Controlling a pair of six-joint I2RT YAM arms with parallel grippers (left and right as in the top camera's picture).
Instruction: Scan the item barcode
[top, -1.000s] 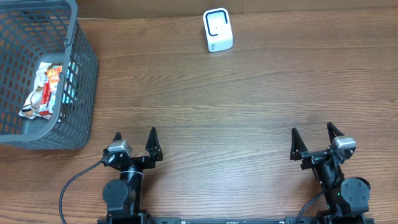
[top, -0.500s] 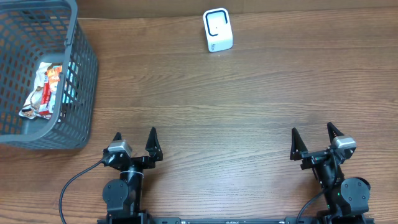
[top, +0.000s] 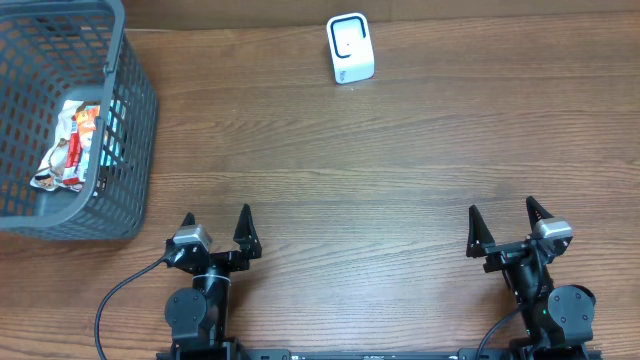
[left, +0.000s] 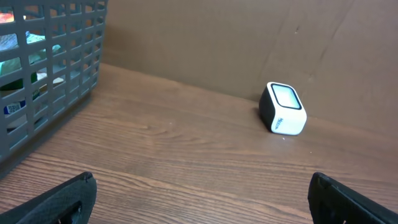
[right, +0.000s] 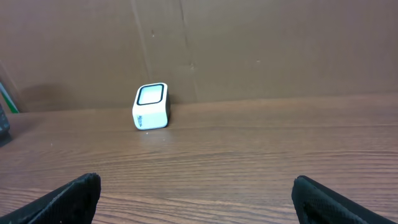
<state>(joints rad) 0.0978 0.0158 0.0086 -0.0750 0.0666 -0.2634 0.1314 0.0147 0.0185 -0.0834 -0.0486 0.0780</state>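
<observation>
No movement since before: wood-grain table (top: 380, 170), brown cardboard wall (right: 280, 43), left gripper (top: 216, 213) and right gripper (top: 501, 207) spread wide, empty.

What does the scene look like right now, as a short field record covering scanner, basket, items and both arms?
scanner: white barcode scanner, standing at the far edge of the table, nothing beside it
basket: grey plastic basket, far left of the table
items: wrapped packets lying inside the basket, none on the table
left gripper: jaws open, empty, at the near edge
right gripper: jaws open, empty, at the near edge
scan: not yet done
</observation>
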